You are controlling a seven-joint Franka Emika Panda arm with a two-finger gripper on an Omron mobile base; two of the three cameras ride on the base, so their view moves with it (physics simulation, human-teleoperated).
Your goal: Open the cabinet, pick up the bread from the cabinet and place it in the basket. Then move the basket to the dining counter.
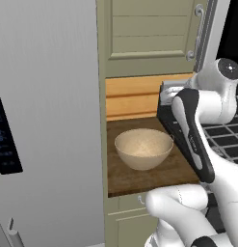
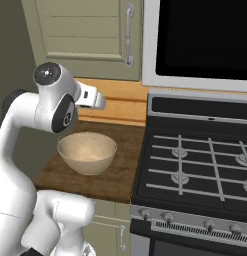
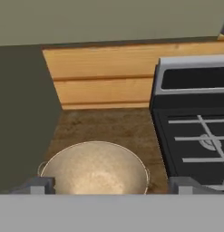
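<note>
The round tan basket [image 1: 143, 148] [image 2: 87, 152] [image 3: 94, 166] stands on a small brown worktop [image 1: 139, 178] and nothing shows inside it. My gripper [image 3: 111, 186] hangs above the basket, open, its two fingertips [image 3: 38, 186] wide apart with nothing between them. In the right base view my hand [image 2: 90, 98] sits above and in front of the basket. Over the worktop, the sage-green cabinet [image 1: 149, 34] [image 2: 80, 35] has its panelled door shut, with a silver bar handle [image 1: 200, 30] [image 2: 129, 35]. The bread is hidden. The dining counter is out of view.
A black stove [image 2: 195, 165] [image 3: 195, 122] with grates borders the worktop on the right, below a dark appliance [image 2: 200, 37]. The grey fridge [image 1: 43, 120] walls the left side. A wooden backsplash [image 3: 104, 81] closes the back. Small drawers [image 1: 125, 212] sit under the worktop.
</note>
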